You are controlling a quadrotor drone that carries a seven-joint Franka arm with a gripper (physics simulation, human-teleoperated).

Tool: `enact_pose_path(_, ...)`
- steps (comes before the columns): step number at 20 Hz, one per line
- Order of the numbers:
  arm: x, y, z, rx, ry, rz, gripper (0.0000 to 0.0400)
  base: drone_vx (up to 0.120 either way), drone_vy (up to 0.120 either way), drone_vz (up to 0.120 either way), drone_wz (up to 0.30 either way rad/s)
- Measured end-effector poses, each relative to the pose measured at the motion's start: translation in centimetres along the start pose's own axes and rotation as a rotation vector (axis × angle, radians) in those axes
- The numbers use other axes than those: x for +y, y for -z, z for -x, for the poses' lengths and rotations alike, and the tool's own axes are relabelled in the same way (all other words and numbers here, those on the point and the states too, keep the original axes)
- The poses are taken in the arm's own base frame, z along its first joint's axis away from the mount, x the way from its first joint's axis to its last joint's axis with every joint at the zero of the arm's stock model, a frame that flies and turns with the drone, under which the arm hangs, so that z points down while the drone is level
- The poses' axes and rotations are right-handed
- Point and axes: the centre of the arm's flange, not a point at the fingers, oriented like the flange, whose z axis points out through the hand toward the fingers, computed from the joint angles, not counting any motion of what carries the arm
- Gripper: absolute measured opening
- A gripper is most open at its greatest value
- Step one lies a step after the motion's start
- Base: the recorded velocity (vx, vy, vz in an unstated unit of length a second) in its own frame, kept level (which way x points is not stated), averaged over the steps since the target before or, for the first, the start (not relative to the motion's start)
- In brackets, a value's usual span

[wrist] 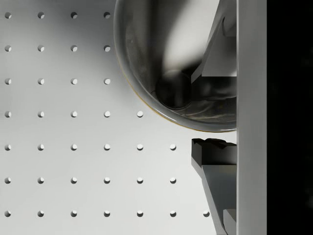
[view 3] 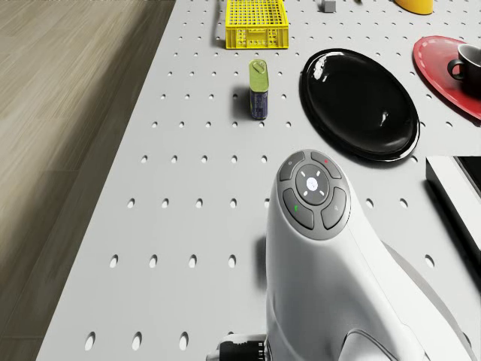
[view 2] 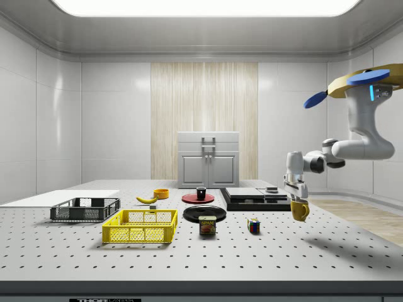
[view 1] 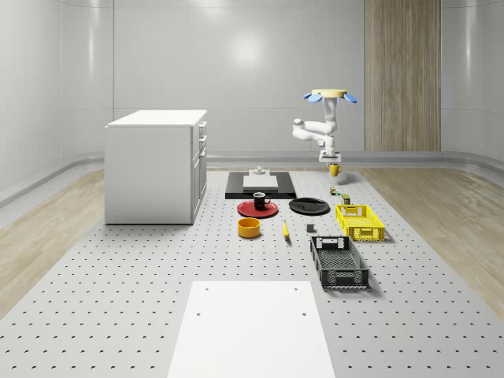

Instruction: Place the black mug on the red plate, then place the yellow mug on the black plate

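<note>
The drone (view 1: 331, 96) hovers above the table's far right part in the whole-scene view, beyond the black plate (view 1: 309, 206). Its arm hangs down, and the gripper (view 1: 333, 161) is shut on the rim of the yellow mug (view 1: 334, 169), holding it clear of the table. From the side, the yellow mug (view 2: 300, 210) dangles under the gripper (view 2: 296, 194), to the right of the black plate (view 2: 204, 213). The wrist view has one finger (wrist: 215, 156) outside the mug (wrist: 166, 63) wall. The black mug (view 1: 260, 201) stands upright on the red plate (view 1: 246, 209).
A white cabinet (view 1: 156, 165) stands at the left. A black slab (view 1: 260, 185) lies behind the plates. An orange bowl (view 1: 250, 227), banana (view 1: 285, 230), yellow crate (view 1: 360, 221) and black crate (view 1: 339, 262) sit nearer. A can (view 2: 207, 226) and cube (view 2: 254, 226) lie below the mug's path.
</note>
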Motion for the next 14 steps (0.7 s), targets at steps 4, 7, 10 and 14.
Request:
enact_pose_path(4, 0.0, 0.52, 0.0, 0.0, 0.0, 0.0, 0.011, 0.12, -0.12, 0.02, 0.0)
enact_pose_path(7, 0.0, 0.7, 0.0, 0.0, 0.0, 0.0, 0.011, 0.12, -0.12, 0.0, 0.0)
enact_pose_path(10, 0.0, 0.8, 0.0, 0.0, 0.0, 0.0, 0.011, 0.12, -0.12, 0.0, 0.0)
enact_pose_path(14, 0.0, 0.85, 0.0, 0.0, 0.0, 0.0, 0.011, 0.12, -0.12, 0.0, 0.0)
